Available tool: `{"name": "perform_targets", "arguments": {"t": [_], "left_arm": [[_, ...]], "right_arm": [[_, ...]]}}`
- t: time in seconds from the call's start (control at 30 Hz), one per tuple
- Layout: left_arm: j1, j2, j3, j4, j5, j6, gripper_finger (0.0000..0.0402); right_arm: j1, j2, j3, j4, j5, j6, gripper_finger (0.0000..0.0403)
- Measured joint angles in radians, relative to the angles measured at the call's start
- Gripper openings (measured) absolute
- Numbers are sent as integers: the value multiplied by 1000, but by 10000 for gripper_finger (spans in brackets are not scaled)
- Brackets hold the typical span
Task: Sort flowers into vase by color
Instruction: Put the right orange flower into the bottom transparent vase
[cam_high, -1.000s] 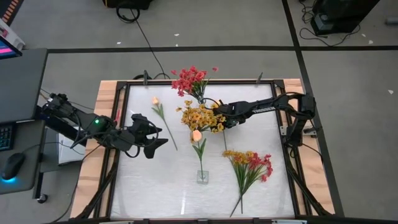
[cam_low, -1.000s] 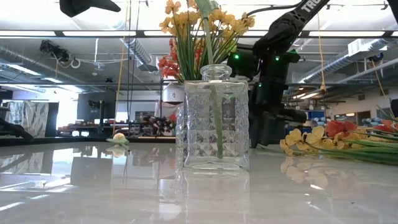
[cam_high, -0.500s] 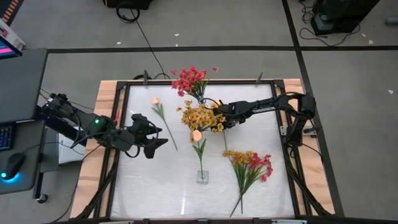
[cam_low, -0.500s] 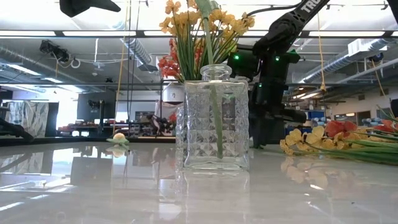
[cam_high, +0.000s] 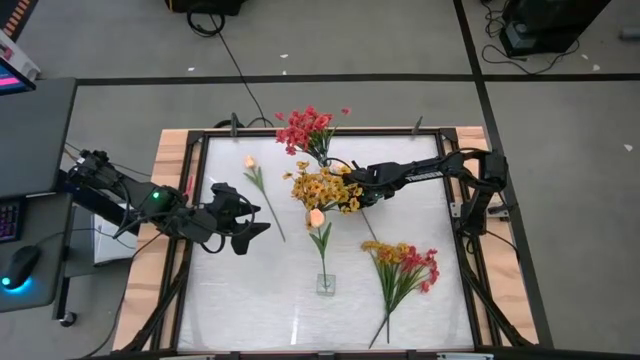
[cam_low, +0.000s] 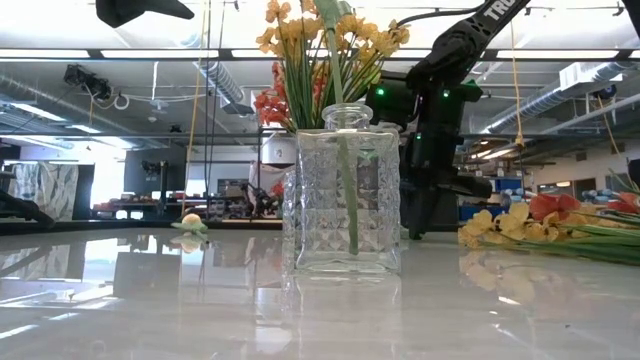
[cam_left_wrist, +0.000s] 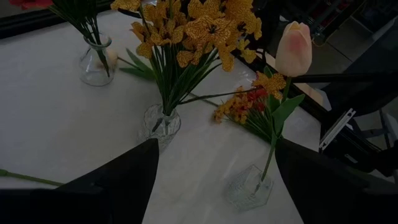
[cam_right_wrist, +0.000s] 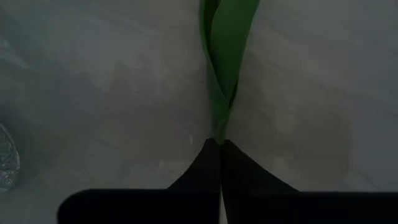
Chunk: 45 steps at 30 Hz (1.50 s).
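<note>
Right hand (cam_high: 362, 196) is pinched together on a green stem (cam_right_wrist: 222, 68) at frame centre of my overhead view, just right of the yellow flowers (cam_high: 322, 187) standing in their vase. That stem is separate from the red-and-yellow bunch (cam_high: 403, 263) lying on the counter (cam_high: 420, 320) toward lower right. Above the yellow cluster, red flowers (cam_high: 305, 128) fill a vase near the counter's top edge. Below it, a peach tulip (cam_high: 316, 218) stands in a square glass vase (cam_high: 326, 284) at lower centre. Another peach tulip (cam_high: 251, 162) lies loose, upper left. My left hand (cam_high: 250, 220) hovers at left, fingers spread wide, holding nothing.
</note>
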Motion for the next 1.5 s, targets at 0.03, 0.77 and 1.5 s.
{"name": "perform_targets", "arguments": {"t": [0.03,0.77,1.5], "left_arm": [[0,0,0,0,0,0,327],[0,0,0,0,0,0,327],[0,0,0,0,0,0,327]], "right_arm": [[0,0,0,0,0,0,8],[-20,-26,0,-50,7,-14,8],[-124,-219,0,-145,117,-62,9]]}}
